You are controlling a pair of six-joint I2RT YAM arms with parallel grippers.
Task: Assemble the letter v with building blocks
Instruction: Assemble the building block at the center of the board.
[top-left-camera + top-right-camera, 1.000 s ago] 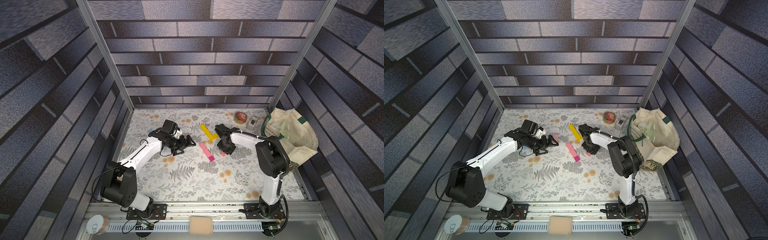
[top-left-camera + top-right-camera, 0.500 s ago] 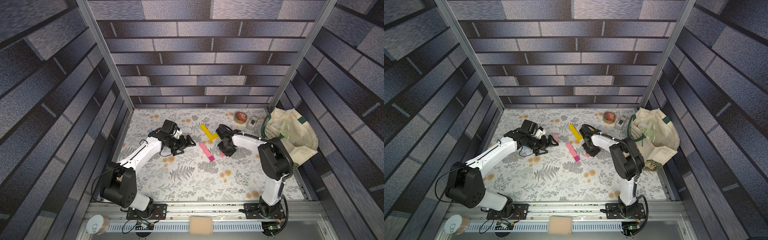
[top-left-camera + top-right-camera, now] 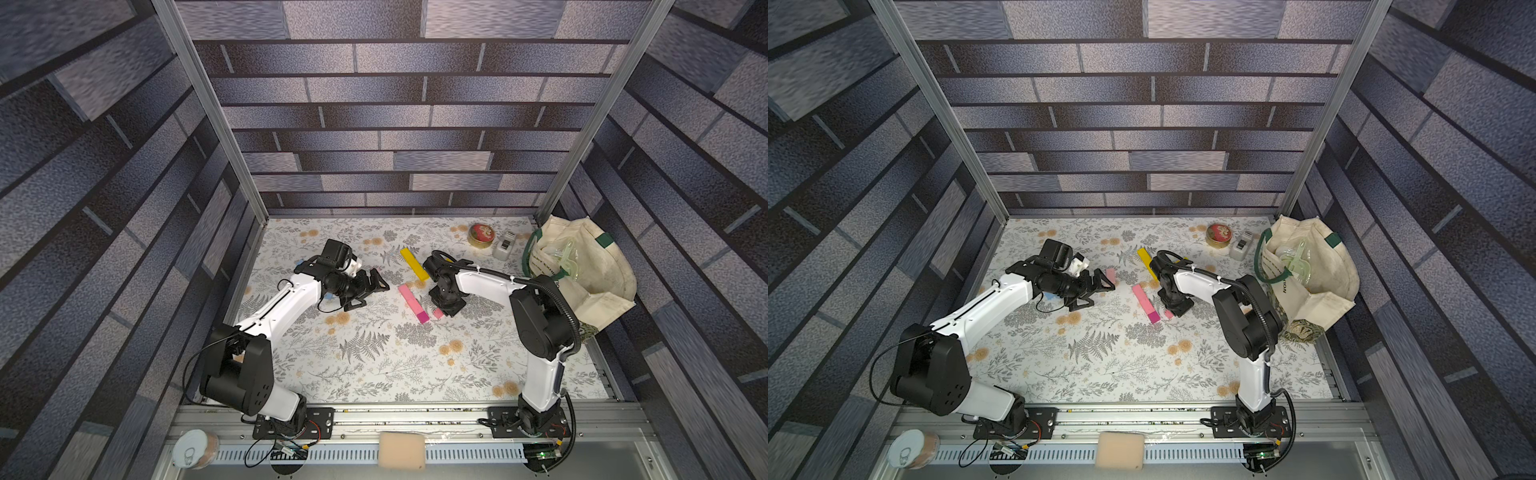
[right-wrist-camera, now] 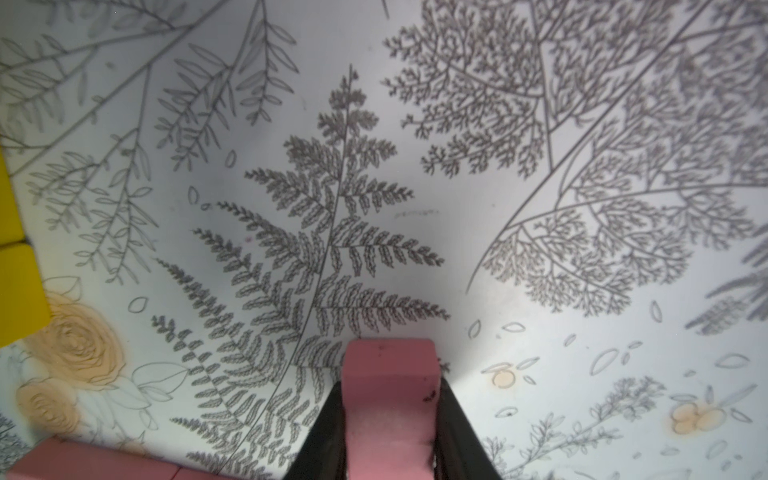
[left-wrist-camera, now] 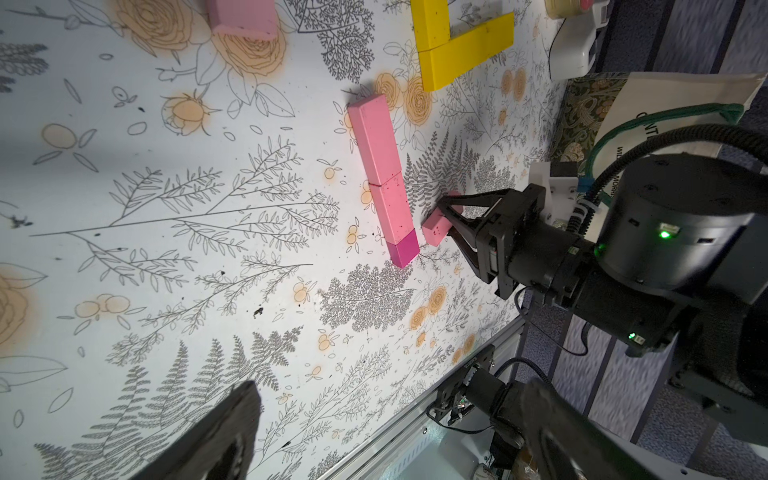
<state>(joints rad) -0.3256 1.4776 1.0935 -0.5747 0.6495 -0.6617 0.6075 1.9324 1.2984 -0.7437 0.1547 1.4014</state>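
One arm of the V looks done: two pink bricks (image 5: pixel 378 158) lie end to end, finished by the magenta cube (image 5: pixel 404 253). The right gripper (image 3: pixel 445 306) is clamped on a third pink brick (image 4: pixel 390 395) just beside the cube. The second arm seems wholly left to build. The left gripper (image 3: pixel 368 293) hangs spread wide and empty, well apart from the cube. Beyond the cube lie yellow bricks (image 5: pixel 457 50) and a spare pink brick (image 5: pixel 243 16).

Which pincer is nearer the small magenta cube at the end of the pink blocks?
Right. The right pincer, shut on a light pink rectangular block, sits just beside the small magenta cube; the left pincer hovers open, farther off on its other side.
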